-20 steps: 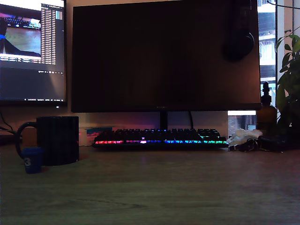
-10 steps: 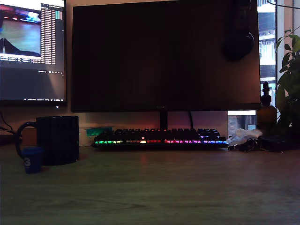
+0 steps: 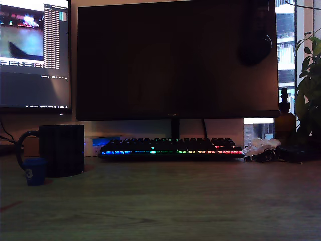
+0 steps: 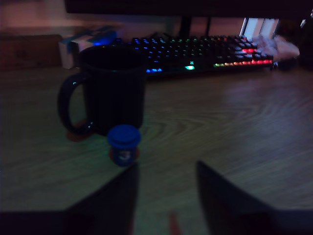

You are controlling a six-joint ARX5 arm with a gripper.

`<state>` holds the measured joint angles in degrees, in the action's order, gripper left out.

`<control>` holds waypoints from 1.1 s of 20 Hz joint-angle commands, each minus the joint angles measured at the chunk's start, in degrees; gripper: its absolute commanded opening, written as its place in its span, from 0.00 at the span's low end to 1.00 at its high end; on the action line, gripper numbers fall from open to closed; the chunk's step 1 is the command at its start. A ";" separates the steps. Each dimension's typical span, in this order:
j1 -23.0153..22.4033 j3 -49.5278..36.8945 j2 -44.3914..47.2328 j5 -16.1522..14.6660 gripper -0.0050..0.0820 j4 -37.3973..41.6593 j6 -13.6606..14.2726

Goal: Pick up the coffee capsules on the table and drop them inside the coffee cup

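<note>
Table (image 3: pixel 190 201): wide brownish wood-grain desk surface, dim lighting, carries every item listed below. Large monitor (image 3: pixel 175 57): dark screen, on a stand behind the coffee cup and toward the exterior view's right of it. Second monitor (image 3: pixel 32 52): lit, showing a picture and columns of text, above and behind the coffee cup at the exterior view's left edge. Keyboard (image 3: pixel 170 148): backlit in rainbow colours, lying behind the coffee cup and to its right in the exterior view, under the large monitor. Plant (image 3: pixel 310 85): leafy, far from the coffee cup at the exterior view's right edge. Coffee cup (image 3: pixel 62 149): black ribbed mug, upright, loop handle facing the exterior view's left; inside not visible from either view. Brown bottle (image 3: pixel 285 120): dark cap, well apart from the coffee cup, just beside the plant. Gripper (image 4: pixel 164 196): seen only in the wrist view as two dark fingers (image 4: pixel 117 200) spread apart with bare table between them, holding nothing, near the coffee cup on its front side. Blue capsule (image 3: pixel 34 170): dark blue pod with a white "3"-like mark, standing on the table just in front of the coffee cup below its handle side, apart from the gripper; whether it touches the cup cannot be told
</note>
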<state>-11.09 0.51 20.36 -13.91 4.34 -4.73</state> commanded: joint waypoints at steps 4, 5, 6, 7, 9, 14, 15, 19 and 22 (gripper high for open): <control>-0.02 -0.85 6.43 0.55 0.69 5.27 3.37; -0.02 -0.85 8.04 0.83 0.69 6.67 3.37; 0.00 -0.85 9.88 0.98 0.69 8.15 3.56; 0.00 -0.85 11.78 1.57 0.69 10.25 3.69; 0.00 -0.85 15.85 2.43 0.69 13.66 3.67; 0.11 -0.85 27.02 4.07 0.69 23.63 3.21; 0.11 -0.85 29.05 4.11 0.69 25.18 3.21; 0.11 -0.83 37.68 4.11 0.69 33.20 3.23; 0.11 -0.79 44.96 4.13 0.69 39.87 3.23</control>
<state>-11.07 0.45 63.66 -9.91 42.17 -1.37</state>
